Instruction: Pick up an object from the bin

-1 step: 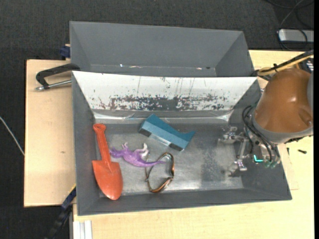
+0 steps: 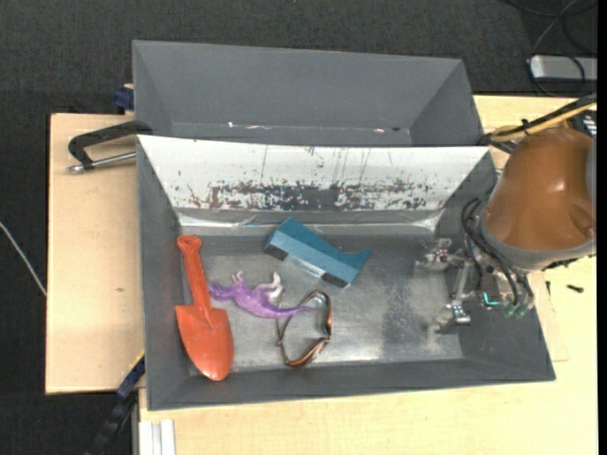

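The arm's orange cover (image 2: 541, 197) hides the wrist above the pincer (image 2: 442, 290). Fingers apart and empty, it sits low at the bin's (image 2: 285, 93) right side. The blue brush (image 2: 316, 252), brown loop (image 2: 305, 335), purple lizard (image 2: 251, 297) and orange spade (image 2: 204, 325) lie well apart to its left.

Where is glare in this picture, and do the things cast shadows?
Camera view: strong glare whitens the bin's back wall; the floor shines softly beside the gripper; the blue block and the orange shovel cast only faint shadows.
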You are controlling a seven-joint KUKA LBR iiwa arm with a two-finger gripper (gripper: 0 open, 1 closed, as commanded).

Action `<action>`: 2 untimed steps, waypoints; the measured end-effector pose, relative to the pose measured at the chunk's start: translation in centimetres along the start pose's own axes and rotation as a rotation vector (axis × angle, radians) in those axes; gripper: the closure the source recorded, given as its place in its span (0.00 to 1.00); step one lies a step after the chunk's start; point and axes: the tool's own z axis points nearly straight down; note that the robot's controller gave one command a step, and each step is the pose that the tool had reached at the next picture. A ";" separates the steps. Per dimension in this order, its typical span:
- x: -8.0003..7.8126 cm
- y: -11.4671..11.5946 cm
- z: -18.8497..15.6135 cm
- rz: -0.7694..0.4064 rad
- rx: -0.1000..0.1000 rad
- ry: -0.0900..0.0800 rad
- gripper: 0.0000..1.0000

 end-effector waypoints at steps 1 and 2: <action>-3.1 2.7 -1.3 -0.061 0.001 -0.004 0.00; -2.9 4.2 -3.8 -0.229 0.000 -0.005 0.00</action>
